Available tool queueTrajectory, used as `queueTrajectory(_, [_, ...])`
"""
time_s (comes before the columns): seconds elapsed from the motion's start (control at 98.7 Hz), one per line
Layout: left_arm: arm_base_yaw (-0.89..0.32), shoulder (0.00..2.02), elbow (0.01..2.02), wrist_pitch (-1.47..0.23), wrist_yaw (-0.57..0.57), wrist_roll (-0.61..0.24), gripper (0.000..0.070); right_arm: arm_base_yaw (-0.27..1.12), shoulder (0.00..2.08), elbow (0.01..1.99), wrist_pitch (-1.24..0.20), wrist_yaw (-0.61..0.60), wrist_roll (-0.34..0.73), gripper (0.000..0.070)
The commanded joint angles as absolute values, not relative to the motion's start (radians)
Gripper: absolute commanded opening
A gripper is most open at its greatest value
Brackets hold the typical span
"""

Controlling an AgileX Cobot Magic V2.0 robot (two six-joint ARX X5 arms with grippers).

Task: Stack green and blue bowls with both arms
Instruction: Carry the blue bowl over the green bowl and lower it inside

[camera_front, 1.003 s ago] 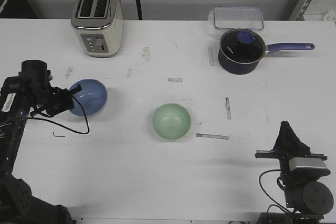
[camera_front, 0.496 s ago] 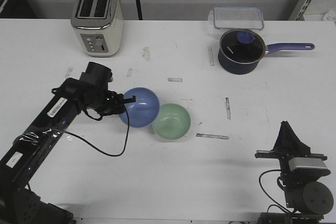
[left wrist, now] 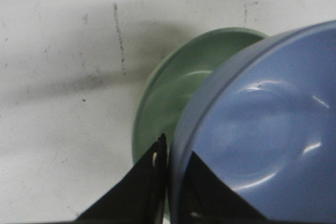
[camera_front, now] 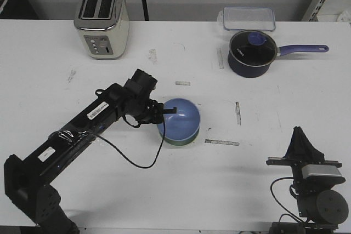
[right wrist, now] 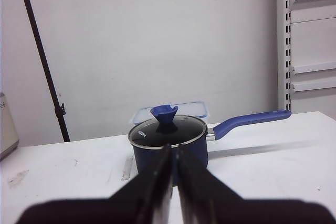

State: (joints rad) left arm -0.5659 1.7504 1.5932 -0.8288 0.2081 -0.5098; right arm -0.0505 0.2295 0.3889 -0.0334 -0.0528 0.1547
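— Toaster (camera_front: 102,20) at the far left of the white table (camera_front: 164,190), cream and steel, standing upright near the back edge. What is closer in?

— The left arm (camera_front: 93,121) stretches from the near-left corner toward the middle. Its left gripper (camera_front: 164,112) has its fingers (left wrist: 149,182) pinched together on the rim of the blue bowl (camera_front: 180,120), one finger outside the wall and one inside, as the wrist camera shows.

— And where is that bowl?

— Over the green bowl (camera_front: 176,142), covering nearly all of it in the front view; only a thin green crescent shows at its near edge. From the left wrist, the blue bowl (left wrist: 262,129) is tilted and overlaps the green bowl (left wrist: 173,93), whose inside is partly open to view. Whether the two are touching, I cannot tell.

— Further right?

— A clear plastic container (camera_front: 248,18) at the back, and just in front of it a navy saucepan (camera_front: 252,53) with a glass lid and a handle pointing right.

— The other arm?

— The right gripper (camera_front: 299,141) sits at the near-right corner, well apart from the bowls. Its fingers (right wrist: 157,182) are nearly closed with only a thin slit between them, holding nothing, and pointing toward the saucepan.
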Motion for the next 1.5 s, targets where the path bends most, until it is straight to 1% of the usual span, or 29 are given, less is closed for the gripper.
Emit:
queueTrajectory(0.0, [-0.576, 1.784, 1.633, -0.839, 0.210, -0.517, 0.0001, -0.049, 0.228, 0.392, -0.022, -0.053, 0.160, 0.0007])
queueTrajectory(0.425, [-0.584, 1.860, 1.634, -0.849, 0.210, -0.502, 0.0007, -0.049, 0.228, 0.392, -0.022, -0.053, 0.160, 0.0007])
queueTrajectory(0.466, [-0.585, 1.860, 1.634, -0.851, 0.210, -0.502, 0.0024, -0.049, 0.228, 0.392, -0.022, -0.053, 0.160, 0.0007])
queueTrajectory(0.537, [-0.586, 1.860, 1.634, -0.851, 0.210, -0.502, 0.0092, -0.049, 0.228, 0.392, -0.022, -0.053, 0.160, 0.0007])
queueTrajectory(0.598, [-0.589, 1.860, 1.634, -0.851, 0.210, -0.502, 0.0133, -0.049, 0.228, 0.392, -0.022, -0.053, 0.160, 0.0007])
queueTrajectory(0.719, [-0.590, 1.856, 1.634, -0.851, 0.211, -0.502, 0.0145, -0.049, 0.228, 0.392, -0.022, -0.053, 0.160, 0.0007])
queueTrajectory(0.841, [-0.597, 1.832, 1.635, -0.847, 0.211, -0.502, 0.0218, -0.049, 0.228, 0.392, -0.022, -0.053, 0.160, 0.0007])
queueTrajectory(1.246, [-0.595, 1.713, 1.634, -0.858, 0.210, -0.502, 0.0219, -0.049, 0.228, 0.392, -0.022, -0.053, 0.160, 0.0007])
queueTrajectory(1.347, [-0.591, 1.687, 1.625, -0.857, 0.193, -0.499, 0.0218, -0.049, 0.228, 0.392, -0.022, -0.053, 0.160, 0.0007])
queueTrajectory(1.489, [-0.585, 1.636, 1.577, -0.788, 0.156, -0.467, 0.0215, -0.049, 0.228, 0.392, -0.022, -0.053, 0.160, 0.0007])
